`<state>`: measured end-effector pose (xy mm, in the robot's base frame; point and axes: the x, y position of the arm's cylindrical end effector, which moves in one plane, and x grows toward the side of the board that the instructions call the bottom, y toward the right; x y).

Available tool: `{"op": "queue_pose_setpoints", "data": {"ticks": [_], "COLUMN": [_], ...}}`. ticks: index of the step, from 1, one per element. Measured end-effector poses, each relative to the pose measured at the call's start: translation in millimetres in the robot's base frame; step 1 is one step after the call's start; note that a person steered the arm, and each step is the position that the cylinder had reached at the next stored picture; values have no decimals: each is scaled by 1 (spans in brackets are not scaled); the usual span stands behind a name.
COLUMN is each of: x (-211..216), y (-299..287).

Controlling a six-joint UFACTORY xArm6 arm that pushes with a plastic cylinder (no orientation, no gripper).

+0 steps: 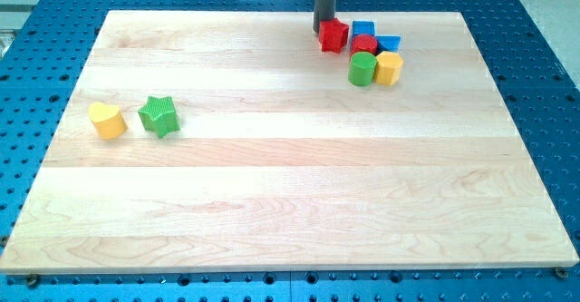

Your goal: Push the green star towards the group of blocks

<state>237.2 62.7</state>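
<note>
Tip beside red block, holds nothing | green star likely light, rigid, may spin | you push its left side, near yellow block.

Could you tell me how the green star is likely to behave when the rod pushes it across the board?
The green star sits low and flat on the smooth wooden board, so it should slide rather than tip or roll. Its points may make it turn if struck off-centre. My tip is far off, beside the red block.

No readable text, labels or numbers anywhere.
</note>
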Motion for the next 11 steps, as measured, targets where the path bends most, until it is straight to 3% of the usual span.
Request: {"op": "queue_pose_setpoints", "data": {"ticks": [1,2,3,4,6,8,10,11], "x": [1,11,40,112,218,192,119,119], "y": [-17,-93,-228,-334,-329,-199,-148,-135]}}
